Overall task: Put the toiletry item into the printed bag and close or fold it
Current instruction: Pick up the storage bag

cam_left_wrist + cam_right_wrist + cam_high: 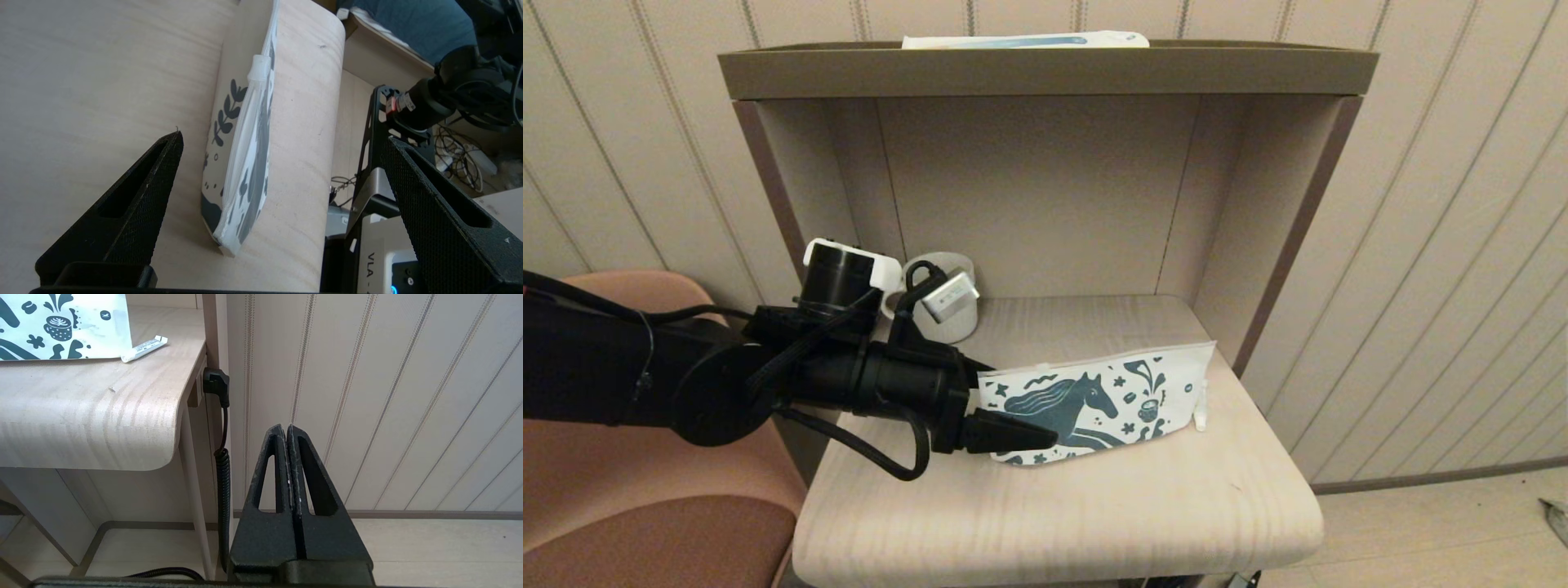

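Bag: your printed bag (1107,400) stands upright on the surface (1094,506), near its right side.
Left tool: your left tool (1013,408) is spread wide at the bag's left end.
Right tool: your right tool (288,430) is pressed closed, parked low beside the surface.
Mug: a mug (943,298) stands behind.

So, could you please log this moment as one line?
left pincer: open, straddling printed bag end | bag: upright on table | right pincer: shut, parked beside table

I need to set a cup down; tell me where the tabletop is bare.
Bare: the front strip of the table before the printed bag, and the back right behind it. Crowded: back left, where the mug stands by the left gripper, jaws open around the bag's end.
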Robot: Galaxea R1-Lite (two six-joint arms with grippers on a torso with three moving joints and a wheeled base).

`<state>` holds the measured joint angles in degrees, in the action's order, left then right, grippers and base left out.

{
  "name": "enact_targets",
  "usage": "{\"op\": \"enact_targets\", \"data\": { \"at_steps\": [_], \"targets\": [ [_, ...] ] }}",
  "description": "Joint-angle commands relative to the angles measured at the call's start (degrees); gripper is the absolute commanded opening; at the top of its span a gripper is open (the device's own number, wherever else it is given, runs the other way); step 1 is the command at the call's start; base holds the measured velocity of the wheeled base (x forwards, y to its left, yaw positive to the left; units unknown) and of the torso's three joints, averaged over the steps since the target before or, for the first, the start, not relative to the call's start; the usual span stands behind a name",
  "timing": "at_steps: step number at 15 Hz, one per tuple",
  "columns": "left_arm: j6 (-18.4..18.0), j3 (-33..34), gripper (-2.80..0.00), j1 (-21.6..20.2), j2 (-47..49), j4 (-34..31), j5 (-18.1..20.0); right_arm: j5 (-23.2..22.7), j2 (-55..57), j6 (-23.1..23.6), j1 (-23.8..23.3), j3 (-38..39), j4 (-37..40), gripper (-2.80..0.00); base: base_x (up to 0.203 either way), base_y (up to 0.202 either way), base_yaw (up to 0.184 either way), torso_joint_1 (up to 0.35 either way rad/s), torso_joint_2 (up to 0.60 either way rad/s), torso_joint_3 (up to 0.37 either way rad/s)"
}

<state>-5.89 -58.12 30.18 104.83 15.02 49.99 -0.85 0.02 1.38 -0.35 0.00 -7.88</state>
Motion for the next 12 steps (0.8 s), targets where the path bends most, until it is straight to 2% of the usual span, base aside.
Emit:
{"op": "enact_targets", "data": {
  "at_steps": [1,12],
  "targets": [
    [-0.1,0.2,0.00,0.1,0.4,0.0,0.3,0.0,0.0,0.0,0.0,0.0,0.0,-2.80,0.000,0.000,0.000,0.000,0.00,0.000],
    [-0.5,3.4,0.00,0.1,-1.0,1.3,0.5,0.0,0.0,0.0,0.0,0.0,-0.1,-2.80,0.000,0.000,0.000,0.000,0.00,0.000]
  ]
}}
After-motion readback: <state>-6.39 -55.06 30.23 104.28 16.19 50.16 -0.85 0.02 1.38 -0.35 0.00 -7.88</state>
